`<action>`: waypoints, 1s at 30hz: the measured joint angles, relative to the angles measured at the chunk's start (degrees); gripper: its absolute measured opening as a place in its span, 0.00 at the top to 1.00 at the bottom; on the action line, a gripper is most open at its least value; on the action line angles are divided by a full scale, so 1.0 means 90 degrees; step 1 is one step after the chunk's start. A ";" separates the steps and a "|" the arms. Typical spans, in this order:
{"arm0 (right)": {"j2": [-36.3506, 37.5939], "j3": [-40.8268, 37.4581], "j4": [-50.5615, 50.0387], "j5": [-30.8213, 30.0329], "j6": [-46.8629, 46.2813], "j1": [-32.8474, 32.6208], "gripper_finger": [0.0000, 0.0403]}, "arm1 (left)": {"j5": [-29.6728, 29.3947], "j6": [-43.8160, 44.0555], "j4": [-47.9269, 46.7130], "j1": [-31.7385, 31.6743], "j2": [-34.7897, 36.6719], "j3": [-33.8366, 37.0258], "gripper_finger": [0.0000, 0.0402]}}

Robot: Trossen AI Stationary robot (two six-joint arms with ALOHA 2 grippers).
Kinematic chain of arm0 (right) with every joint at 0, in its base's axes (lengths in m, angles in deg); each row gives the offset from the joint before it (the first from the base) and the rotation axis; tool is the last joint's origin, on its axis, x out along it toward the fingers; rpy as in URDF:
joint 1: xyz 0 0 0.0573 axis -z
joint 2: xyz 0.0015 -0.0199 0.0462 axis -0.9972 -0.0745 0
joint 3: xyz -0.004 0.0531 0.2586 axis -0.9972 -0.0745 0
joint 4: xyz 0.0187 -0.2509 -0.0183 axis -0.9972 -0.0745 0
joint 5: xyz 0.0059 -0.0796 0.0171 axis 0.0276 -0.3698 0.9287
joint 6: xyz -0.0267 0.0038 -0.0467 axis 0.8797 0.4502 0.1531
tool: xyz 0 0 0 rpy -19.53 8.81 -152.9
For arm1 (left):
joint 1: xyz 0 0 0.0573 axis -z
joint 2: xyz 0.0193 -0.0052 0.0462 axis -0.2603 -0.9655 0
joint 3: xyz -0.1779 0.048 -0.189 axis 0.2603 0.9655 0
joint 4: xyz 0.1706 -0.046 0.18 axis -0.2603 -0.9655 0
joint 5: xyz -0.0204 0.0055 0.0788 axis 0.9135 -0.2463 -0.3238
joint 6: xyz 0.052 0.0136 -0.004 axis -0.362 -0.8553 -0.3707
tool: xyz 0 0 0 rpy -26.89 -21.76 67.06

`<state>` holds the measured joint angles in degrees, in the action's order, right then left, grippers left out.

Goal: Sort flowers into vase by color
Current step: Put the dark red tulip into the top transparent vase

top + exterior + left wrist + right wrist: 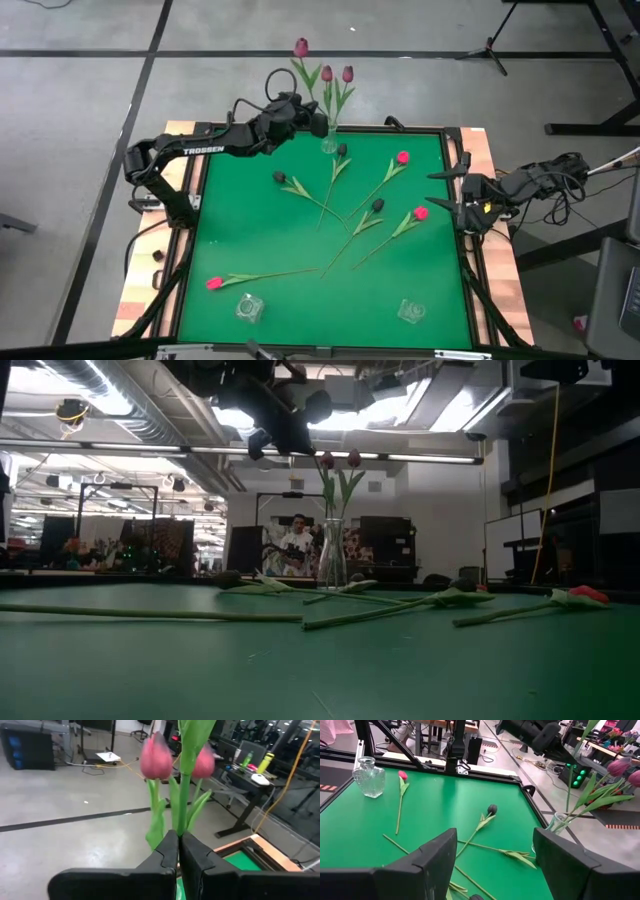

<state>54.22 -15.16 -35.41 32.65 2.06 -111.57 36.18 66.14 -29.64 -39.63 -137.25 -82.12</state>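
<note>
High view: left hand (318, 124) clamps a mauve tulip (301, 47) stem above the vase (329, 144) at bench twelve o'clock; a tilted release could tip it; right hand (436, 192) open, three o'clock.

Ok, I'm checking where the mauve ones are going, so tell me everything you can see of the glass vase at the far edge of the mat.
The glass vase is small, clear and bottle-shaped with a narrow neck, standing upright at the far edge of the green mat. It holds mauve tulips on green stems and leaves that fan out above its mouth. The left gripper is above it, its fingers shut on a tulip stem. A near-black tulip lies close beside its base.
</note>
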 joint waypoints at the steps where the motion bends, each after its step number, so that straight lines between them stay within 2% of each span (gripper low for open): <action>1: -0.0002 0.0000 0.0000 0.0000 0.0000 0.0000 0.35 | 0.0021 -0.0002 0.0014 -0.0015 0.0000 0.0000 1.00; 11: 0.0001 0.0000 0.0000 0.0000 -0.0005 -0.0001 0.35 | 0.0228 -0.0026 -0.0080 -0.0046 0.0000 -0.0009 1.00; 22: 0.0000 0.0000 0.0000 -0.0002 -0.0005 0.0000 0.35 | 0.0279 -0.0438 -0.1039 -0.0089 0.0000 -0.0871 1.00; 30: 0.0000 0.0002 -0.0040 -0.0003 0.0012 -0.0001 0.35 | 0.0660 -0.0457 -0.1075 -0.0155 -0.0114 -0.0896 1.00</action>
<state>54.22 -15.14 -35.76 32.62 2.17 -111.58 42.12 62.02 -39.32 -41.03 -138.28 -90.19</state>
